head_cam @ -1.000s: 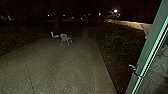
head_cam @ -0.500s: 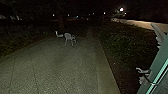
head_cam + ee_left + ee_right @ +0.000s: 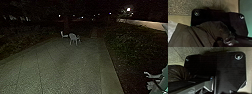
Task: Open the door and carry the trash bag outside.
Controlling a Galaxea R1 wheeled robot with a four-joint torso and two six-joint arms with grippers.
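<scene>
Your head camera looks forward and down from high on the robot, across the paving (image 3: 62,70) towards pale chairs (image 3: 73,37) well apart from you; your two wrist cameras look down from close in, sharing the robot's dark plate (image 3: 210,16), the dark bag (image 3: 205,32) and some paving.

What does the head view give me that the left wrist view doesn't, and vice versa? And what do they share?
From the head view: a pale chair with another pale shape beside it at the far end, bushes along the right, a bright lamp in the dark, and a pale jutting part I can't identify.

From the left wrist view: the dark trash bag, with whitish crinkled material beside it.

Both: speckled paving with a smoother border, and some green surface.
</scene>
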